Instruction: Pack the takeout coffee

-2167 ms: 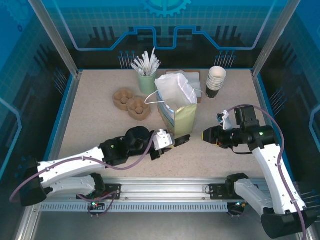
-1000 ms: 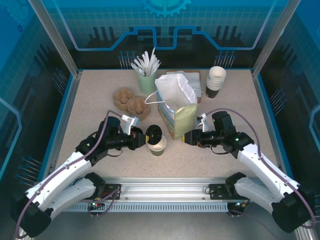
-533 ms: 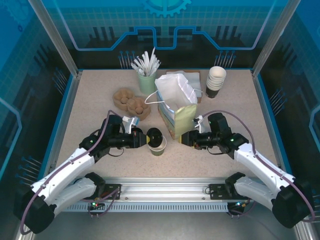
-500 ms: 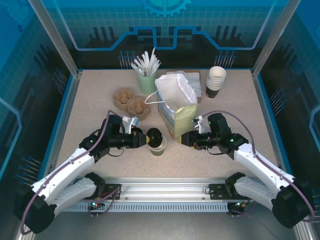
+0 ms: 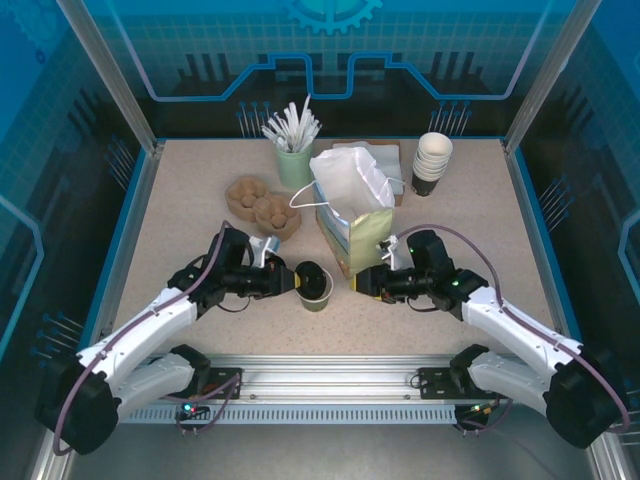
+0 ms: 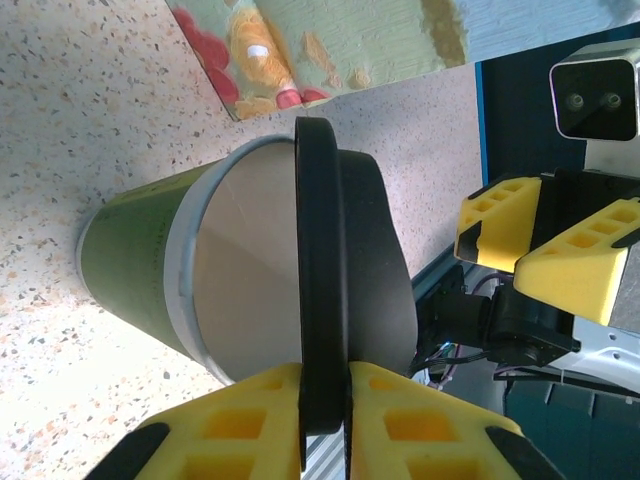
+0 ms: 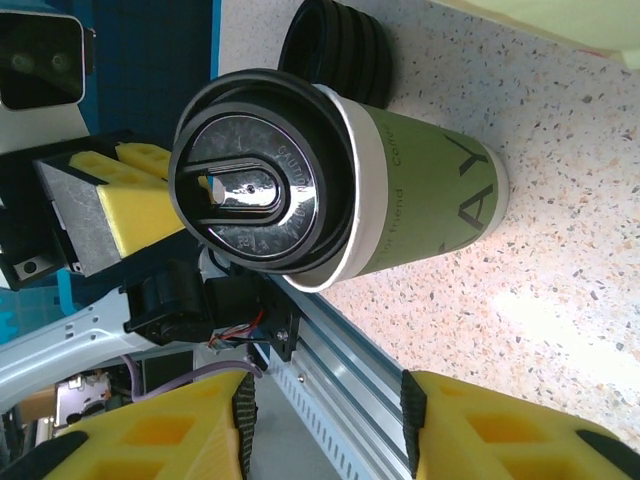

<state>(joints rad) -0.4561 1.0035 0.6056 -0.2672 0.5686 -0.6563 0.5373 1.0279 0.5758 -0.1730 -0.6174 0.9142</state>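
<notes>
Speckled beige table point(image 5: 180, 200): filled the top view from the upper third to the lower rail, with everything below set on it.

Left arm point(image 5: 150, 325), white: reached from the lower left toward the centre. Left gripper point(image 5: 290, 281) was clenched on the rim of a black lid point(image 5: 312, 274). In the left wrist view the lid point(image 6: 350, 270) stood edge-on between the yellow pads point(image 6: 250, 410) of that gripper point(image 6: 325, 385).

Right arm point(image 5: 500, 320), white: reached from the lower right toward the centre. Right gripper point(image 5: 362, 283) was spread and grasped nothing, just beside the bag's lower corner. In the right wrist view its fingers point(image 7: 500, 420) sat at the bottom edge, apart from the cup, the gripper point(image 7: 325, 400) facing it.

Bag point(image 5: 352, 200), white above and pale green below: upright, mouth open, centre of the frame.

Brown pulp cup carriers point(image 5: 262, 207): two, touching, left of the bag.

Stack of lidless cups point(image 5: 432, 160): upper right.

Green tumbler point(image 5: 294, 165) of white sticks point(image 5: 292, 127): upper centre.

Coffee cup point(image 5: 318, 293), green with a white rim: upright on the table, lower centre, between the two grippers and left of the bag's lower corner. The lid point(image 7: 260, 185) lay tilted across its mouth; whether it was seated could not be told. Cup wall showed in both wrist views point(image 6: 130, 260) point(image 7: 430, 190).

Black ribbed round piece point(image 7: 335, 50): top of the right wrist view, just beyond the cup.
</notes>
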